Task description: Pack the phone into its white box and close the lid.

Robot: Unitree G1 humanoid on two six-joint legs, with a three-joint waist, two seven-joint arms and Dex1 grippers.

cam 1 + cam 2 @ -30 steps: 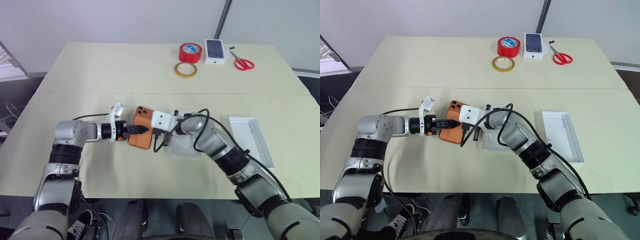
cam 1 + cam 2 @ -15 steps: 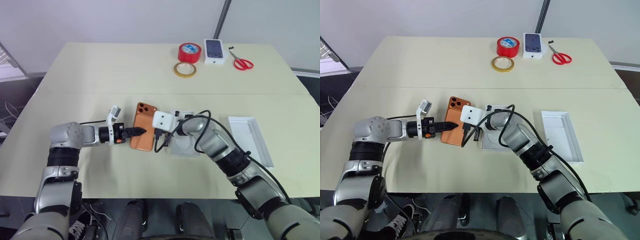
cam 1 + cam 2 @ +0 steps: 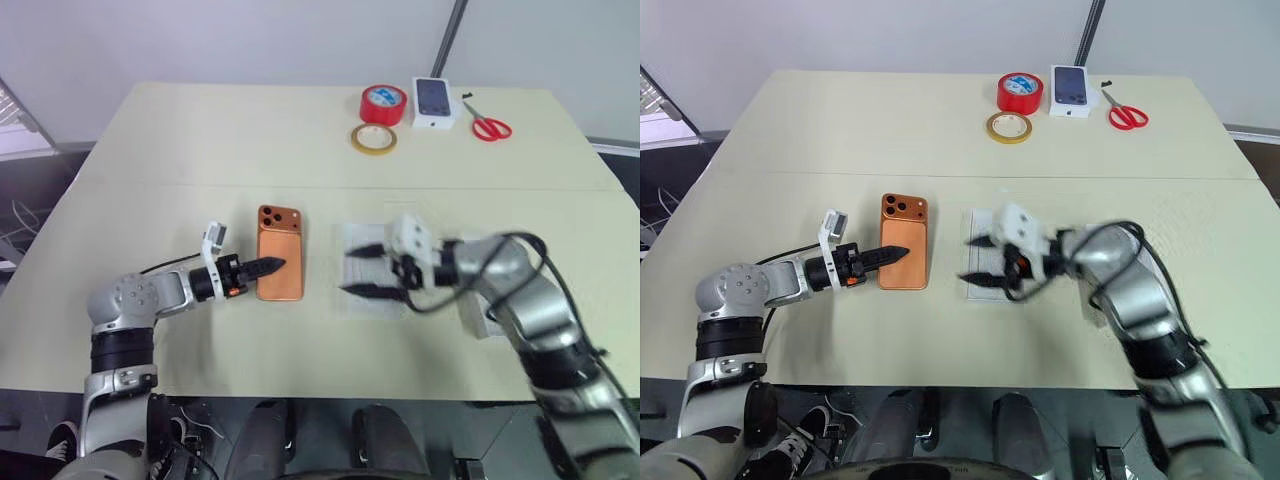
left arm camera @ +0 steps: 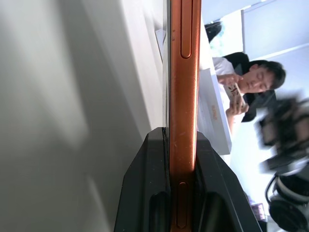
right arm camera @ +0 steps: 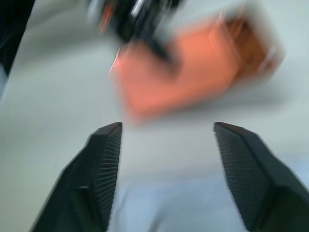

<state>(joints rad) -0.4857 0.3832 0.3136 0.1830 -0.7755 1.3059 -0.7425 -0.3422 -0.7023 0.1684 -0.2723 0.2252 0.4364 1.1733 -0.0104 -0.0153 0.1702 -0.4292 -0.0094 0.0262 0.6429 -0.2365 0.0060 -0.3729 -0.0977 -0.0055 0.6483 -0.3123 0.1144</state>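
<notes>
Left wrist view has the left gripper's (image 3: 268,266) fingers (image 4: 145,193) pinching the phone's (image 3: 279,265) near long edge. Its long axis runs away from the robot on the bench (image 3: 200,150), the white box (image 3: 362,270) lying just right. Right gripper (image 3: 365,270), fingers spread and empty, hovers over that box; I judge left arm better placed.

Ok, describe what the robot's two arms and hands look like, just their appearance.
Both arms are built of silver-grey metal segments joined by black bands. Each ends in a hand with two black pointed fingers: the left hand has an orange mark at its base and a small white block on the wrist; the right hand carries a white boxy block. Black cables loop along both forearms. The right hand's fingers have ribbed inner faces.
</notes>
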